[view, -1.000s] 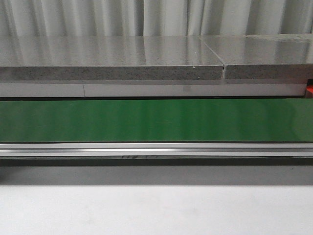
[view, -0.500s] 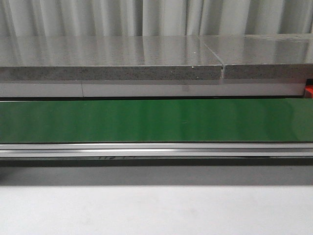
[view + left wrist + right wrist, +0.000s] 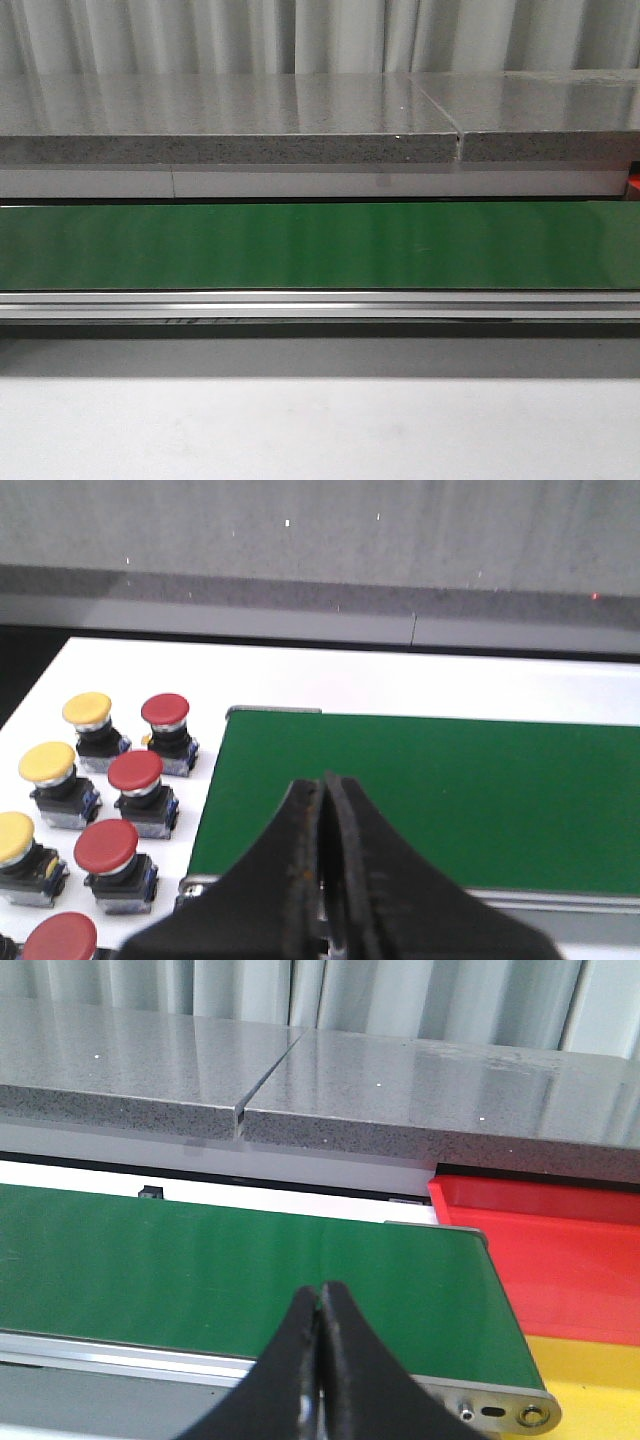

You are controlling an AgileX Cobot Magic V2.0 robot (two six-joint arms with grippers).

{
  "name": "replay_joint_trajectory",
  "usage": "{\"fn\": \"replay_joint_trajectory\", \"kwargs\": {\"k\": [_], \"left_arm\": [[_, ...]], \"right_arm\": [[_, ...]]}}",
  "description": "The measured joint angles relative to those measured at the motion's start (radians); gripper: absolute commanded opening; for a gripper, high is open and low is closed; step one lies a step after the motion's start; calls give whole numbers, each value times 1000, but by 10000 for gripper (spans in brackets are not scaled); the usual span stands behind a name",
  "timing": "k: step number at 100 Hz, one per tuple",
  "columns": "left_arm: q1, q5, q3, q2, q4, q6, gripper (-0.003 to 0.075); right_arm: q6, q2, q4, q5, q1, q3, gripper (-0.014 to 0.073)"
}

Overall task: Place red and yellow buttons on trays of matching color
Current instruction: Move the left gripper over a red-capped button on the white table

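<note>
You are at the very start, as far as these views show: nothing has been sorted yet. In the left wrist view the red buttons [image 3: 136, 770] and yellow buttons [image 3: 47, 762] stand in two rows, one of each color, on the white surface just beside the end of the green conveyor belt [image 3: 430, 800], each on its dark block, none of them on the belt. The left gripper [image 3: 322, 790] hangs over that end of the belt with its fingers pressed together and nothing between them. At the other end, the right wrist view shows the red tray [image 3: 560, 1250] and the yellow tray [image 3: 590, 1380] next to each other just past the belt's end, and the parts you can see hold no buttons (the rest of each tray runs out of frame). The right gripper [image 3: 320, 1295] is likewise closed and empty above the belt. The front view shows only a bare stretch of belt [image 3: 320, 245]. So every button remains to be moved, in my judgement.
</note>
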Motion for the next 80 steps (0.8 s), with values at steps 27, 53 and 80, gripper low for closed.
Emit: {"fn": "replay_joint_trajectory", "kwargs": {"k": [27,53,80], "left_arm": [[0,106,-107,212,0,0,-19],[0,116,-107,302,-19,0,217],[0,151,-107,325,-41,0,667]], "right_arm": [[0,0,0,0,0,0,-69],[0,0,0,0,0,0,-69],[0,0,0,0,0,0,-69]]}}
